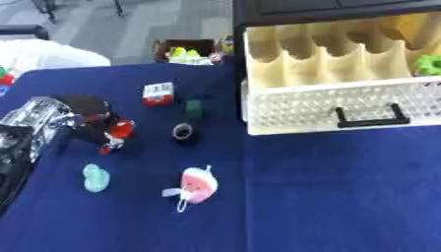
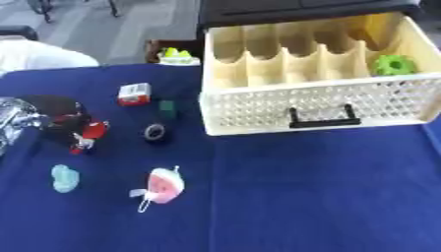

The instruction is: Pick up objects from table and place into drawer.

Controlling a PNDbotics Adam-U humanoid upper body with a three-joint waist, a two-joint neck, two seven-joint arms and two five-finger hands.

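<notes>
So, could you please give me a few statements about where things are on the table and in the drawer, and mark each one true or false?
1. The drawer is pulled open. True.
2. The green object lies on the blue tablecloth. False: it sits inside the drawer, at its right end.
3. The left hand has its fingers round a red object. True.
4. The pink object is in a drawer compartment. False: it lies on the tablecloth, in front of the drawer.
5. The small dark ring lies on the cloth between the hand and the drawer. True.
</notes>
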